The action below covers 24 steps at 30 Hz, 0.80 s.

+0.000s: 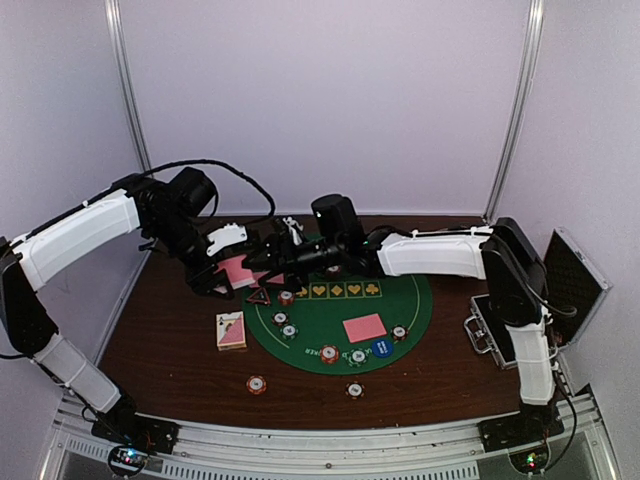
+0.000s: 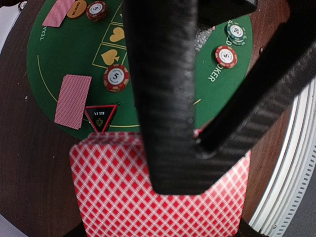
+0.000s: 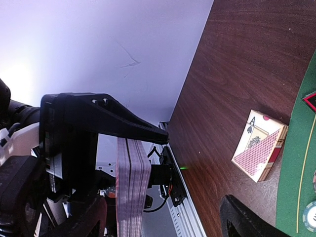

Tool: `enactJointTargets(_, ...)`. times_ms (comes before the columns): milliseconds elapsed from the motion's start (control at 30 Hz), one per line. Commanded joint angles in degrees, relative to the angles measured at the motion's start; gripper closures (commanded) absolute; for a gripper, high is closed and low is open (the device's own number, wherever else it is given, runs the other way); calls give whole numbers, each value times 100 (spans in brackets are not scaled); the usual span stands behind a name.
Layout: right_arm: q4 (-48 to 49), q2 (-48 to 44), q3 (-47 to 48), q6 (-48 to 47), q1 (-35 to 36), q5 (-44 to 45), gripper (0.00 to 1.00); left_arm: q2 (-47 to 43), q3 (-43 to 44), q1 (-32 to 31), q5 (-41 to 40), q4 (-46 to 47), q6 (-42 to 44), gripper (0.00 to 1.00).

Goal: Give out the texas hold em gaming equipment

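Holding card deck (image 2: 113,187) in the air | left claw (image 1: 222,268) closed on its sides, by the green mat's (image 1: 400,300) far-left edge | pink back faces up, long side unclear | right claw (image 1: 268,258) open, fingers close over deck

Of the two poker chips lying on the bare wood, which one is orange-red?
The left chip, nearer the card box; the other chip, to its right below the green mat, looks pale, not red.
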Motion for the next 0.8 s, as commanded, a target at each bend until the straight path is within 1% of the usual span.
enactJointTargets(0, 374, 232, 362, 253, 71, -304, 18, 38, 211, 20, 167, 100, -45, 100)
enactJointTargets(367, 511, 822, 1112, 584, 168, -646, 17, 48, 193, 13, 159, 101, -36, 100)
enactJointTargets(533, 454, 1011, 1216, 661, 133, -698, 20, 33, 185, 15, 146, 105, -36, 100)
enactJointTargets(633, 480, 984, 1023, 705, 52, -652, 25, 8, 172, 18, 156, 101, -36, 100)
enactJointTargets(767, 552, 833, 732, 715, -66, -618, 38, 3, 161, 20, 148, 96, -21, 100)
